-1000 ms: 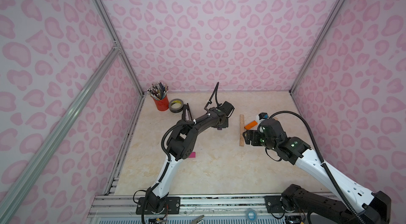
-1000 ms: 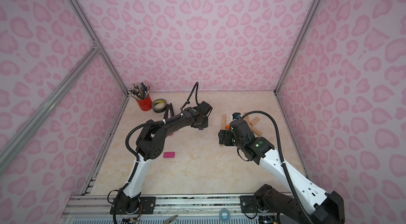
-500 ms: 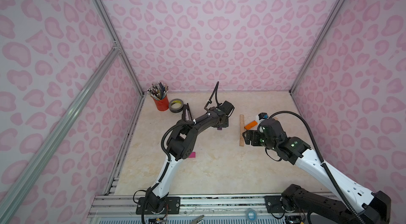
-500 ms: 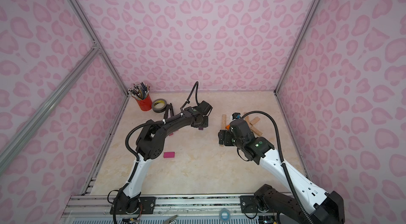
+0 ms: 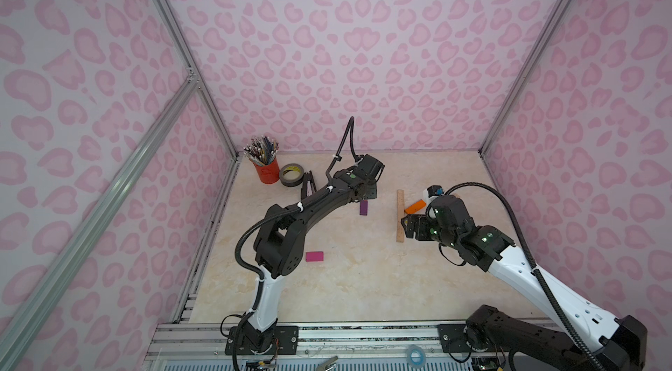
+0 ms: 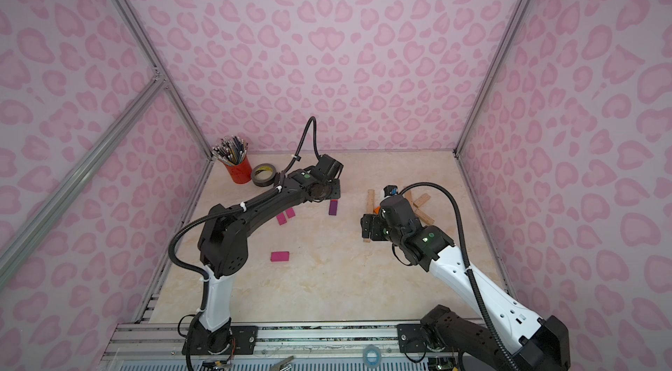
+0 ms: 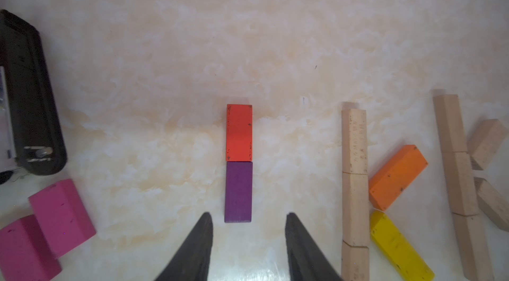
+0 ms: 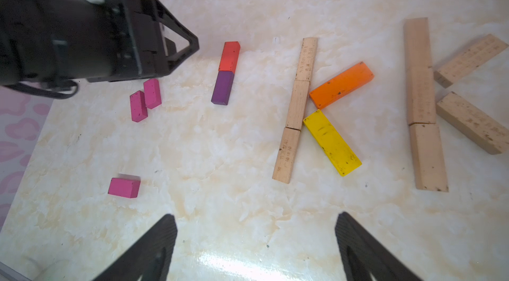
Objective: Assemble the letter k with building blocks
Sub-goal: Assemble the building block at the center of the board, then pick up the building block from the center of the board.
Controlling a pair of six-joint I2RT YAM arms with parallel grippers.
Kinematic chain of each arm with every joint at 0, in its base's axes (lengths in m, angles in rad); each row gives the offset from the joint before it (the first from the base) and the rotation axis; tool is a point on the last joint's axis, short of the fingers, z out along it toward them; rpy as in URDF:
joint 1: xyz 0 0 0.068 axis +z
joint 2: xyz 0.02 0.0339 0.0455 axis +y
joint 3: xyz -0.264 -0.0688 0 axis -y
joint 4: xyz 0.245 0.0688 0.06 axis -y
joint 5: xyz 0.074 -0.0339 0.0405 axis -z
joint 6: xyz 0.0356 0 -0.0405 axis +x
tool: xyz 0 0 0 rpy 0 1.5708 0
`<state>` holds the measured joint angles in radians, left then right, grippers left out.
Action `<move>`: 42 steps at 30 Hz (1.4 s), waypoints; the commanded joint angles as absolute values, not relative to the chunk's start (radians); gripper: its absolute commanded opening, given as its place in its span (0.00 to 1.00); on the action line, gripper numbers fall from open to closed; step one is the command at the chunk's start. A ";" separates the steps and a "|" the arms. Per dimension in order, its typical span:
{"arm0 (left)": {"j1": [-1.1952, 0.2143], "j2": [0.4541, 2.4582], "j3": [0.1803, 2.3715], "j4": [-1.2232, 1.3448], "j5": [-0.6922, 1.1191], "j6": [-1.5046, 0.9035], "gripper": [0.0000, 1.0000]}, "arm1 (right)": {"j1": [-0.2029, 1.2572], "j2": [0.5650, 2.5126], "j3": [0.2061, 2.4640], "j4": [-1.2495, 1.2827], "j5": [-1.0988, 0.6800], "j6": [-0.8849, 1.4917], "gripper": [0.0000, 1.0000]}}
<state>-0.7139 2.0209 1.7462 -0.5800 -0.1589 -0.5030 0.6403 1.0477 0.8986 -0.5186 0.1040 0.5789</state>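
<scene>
Table: marbled cream top inside pink-patterned walls, with every block lying flat on it.
Right arm: bent in beside the finished letters. Right gripper hanging over bare table, jaws spread wide, nothing between them.
Left arm: stretched toward the far middle. Left gripper raised well clear of the purple block, jaws parted wider than the block, touching neither side, holding nothing.
All-wood k: done, with a three-bar spine and two slanted bars, farthest to the robot's right.
Mixed k: done, with a wood spine of three bars. Orange block and yellow block slanting off near the spine's middle.
Third k: only begun. Red block and purple block end to end, touching and in line; judged to be two bars of a spine.
Left to do: probably one more spine bar and two slanted legs.
Spare stock: pink pair side by side near the left arm. Lone magenta block well apart, nearer the robot's base.
Clutter: red pencil cup, tape roll and black stapler at the far left, away from the letters.
Against the earlier frames: right arm in almost the same pose, left arm lifted, with no block visibly moved at that size.
</scene>
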 commanded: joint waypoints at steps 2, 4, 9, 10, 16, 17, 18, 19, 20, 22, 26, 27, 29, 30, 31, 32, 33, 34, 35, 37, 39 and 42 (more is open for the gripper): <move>-0.684 1.852 1.592 -0.508 -0.194 -0.529 0.47 | 0.640 1.061 0.905 -0.501 0.082 0.566 0.91; -0.657 1.767 1.492 -0.491 -0.204 -0.555 0.47 | 0.640 1.067 0.909 -0.499 0.077 0.567 0.91; -0.563 1.637 1.279 -0.485 -0.207 -0.606 0.47 | 0.642 1.084 0.914 -0.496 0.066 0.569 0.92; -0.546 1.632 1.255 -0.485 -0.207 -0.606 0.48 | 0.643 1.087 0.913 -0.491 0.062 0.571 0.92; -0.463 1.645 1.173 -0.439 -0.173 -0.596 0.47 | 0.651 1.100 0.922 -0.479 0.052 0.565 0.92; -0.455 1.657 1.175 -0.435 -0.168 -0.592 0.47 | 0.653 1.101 0.922 -0.479 0.052 0.565 0.92; -0.449 1.673 1.181 -0.434 -0.163 -0.587 0.47 | 0.654 1.103 0.923 -0.480 0.054 0.565 0.92; -0.445 1.687 1.186 -0.433 -0.163 -0.582 0.47 | 0.654 1.104 0.925 -0.481 0.054 0.565 0.92; -0.441 1.705 1.191 -0.430 -0.163 -0.578 0.47 | 0.654 1.105 0.925 -0.482 0.055 0.566 0.92; -0.429 1.734 1.199 -0.427 -0.158 -0.577 0.47 | 0.654 1.106 0.929 -0.485 0.054 0.567 0.92; -0.410 1.776 1.200 -0.400 -0.147 -0.578 0.47 | 0.656 1.106 0.934 -0.487 0.054 0.568 0.92; -0.408 1.789 1.204 -0.397 -0.142 -0.575 0.47 | 0.657 1.107 0.936 -0.488 0.054 0.566 0.92; -0.408 1.811 1.219 -0.392 -0.133 -0.568 0.46 | 0.657 1.109 0.936 -0.487 0.046 0.561 0.92; -0.408 1.824 1.226 -0.390 -0.128 -0.566 0.45 | 0.658 1.111 0.937 -0.483 0.033 0.554 0.92; -0.408 1.833 1.232 -0.387 -0.124 -0.565 0.45 | 0.659 1.113 0.937 -0.476 0.015 0.546 0.93; -0.408 1.844 1.237 -0.385 -0.122 -0.563 0.45 | 0.662 1.114 0.936 -0.464 -0.005 0.535 0.93; -0.408 1.854 1.245 -0.384 -0.121 -0.561 0.44 | 0.670 1.116 0.936 -0.447 -0.023 0.528 0.93; -0.409 1.862 1.252 -0.384 -0.122 -0.558 0.44 | 0.677 1.117 0.934 -0.434 -0.039 0.519 0.93; -0.408 1.874 1.260 -0.385 -0.125 -0.558 0.44 | 0.687 1.118 0.933 -0.415 -0.058 0.505 0.93; -0.408 1.894 1.274 -0.389 -0.132 -0.553 0.44 | 0.709 1.123 0.933 -0.387 -0.080 0.489 0.93; -0.408 1.917 1.288 -0.392 -0.138 -0.548 0.44 | 0.725 1.132 0.933 -0.369 -0.099 0.480 0.93; -0.408 1.945 1.305 -0.394 -0.135 -0.540 0.43 | 0.738 1.143 0.933 -0.360 -0.110 0.477 0.92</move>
